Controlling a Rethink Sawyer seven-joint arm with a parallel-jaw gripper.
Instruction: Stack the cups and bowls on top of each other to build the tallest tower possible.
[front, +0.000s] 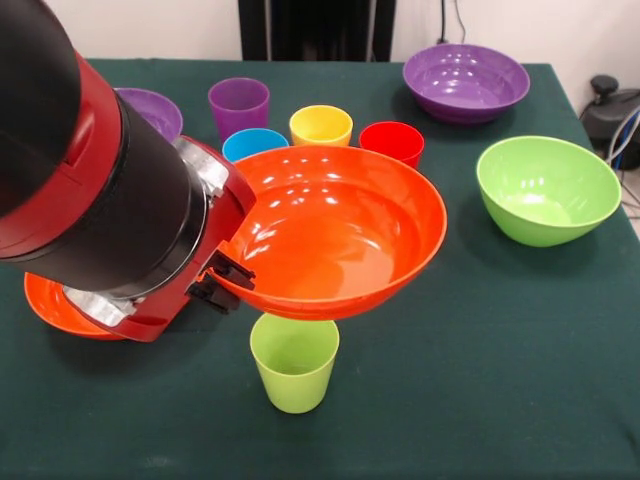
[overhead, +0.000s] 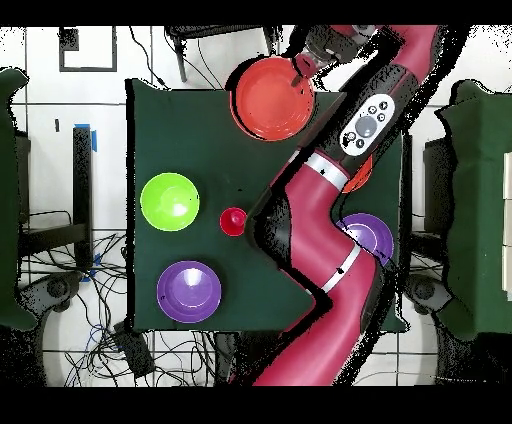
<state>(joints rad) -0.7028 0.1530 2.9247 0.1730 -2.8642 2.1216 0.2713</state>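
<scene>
My gripper is shut on the left rim of a wide orange bowl and holds it, slightly tilted, right over the light green cup near the table's front. The bowl hides the cup's far rim; I cannot tell whether they touch. In the overhead view the gripper holds the orange bowl at the table's top edge, and the green cup is hidden under it. The purple, blue, yellow and red cups stand in a row behind the bowl.
A light green bowl sits at the right, a purple bowl at the far right, another purple bowl at the far left. The second orange bowl lies under my arm at the left.
</scene>
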